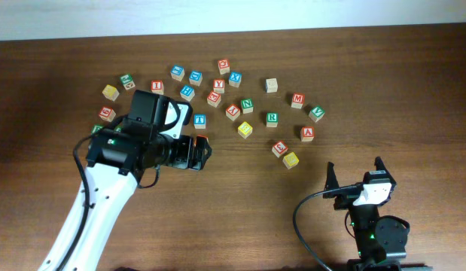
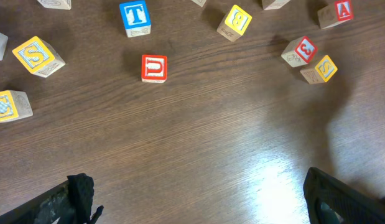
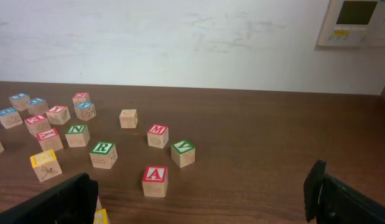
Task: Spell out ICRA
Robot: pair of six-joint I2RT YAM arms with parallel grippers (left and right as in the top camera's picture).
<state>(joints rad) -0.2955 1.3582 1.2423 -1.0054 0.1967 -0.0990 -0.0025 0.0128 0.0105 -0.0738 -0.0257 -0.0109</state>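
Note:
Lettered wooden blocks lie scattered over the far half of the brown table (image 1: 240,211). A red I (image 1: 156,86), a green R (image 1: 272,118) and a red A (image 1: 307,133) show among them. R (image 3: 103,154) and A (image 3: 155,179) also show in the right wrist view. A yellow block whose letter looks like C (image 2: 7,106) lies at the left edge of the left wrist view. My left gripper (image 1: 201,153) (image 2: 204,208) is open and empty above the table near a red U (image 2: 154,67). My right gripper (image 1: 356,172) (image 3: 201,202) is open and empty, near the front right.
A blue T (image 1: 200,120), a yellow B (image 1: 245,129), a red 3 (image 1: 279,148) and a yellow block (image 1: 290,159) lie right of my left gripper. A red M (image 1: 297,99) and a green V (image 1: 316,113) are beyond A. A white wall (image 3: 180,37) backs the table.

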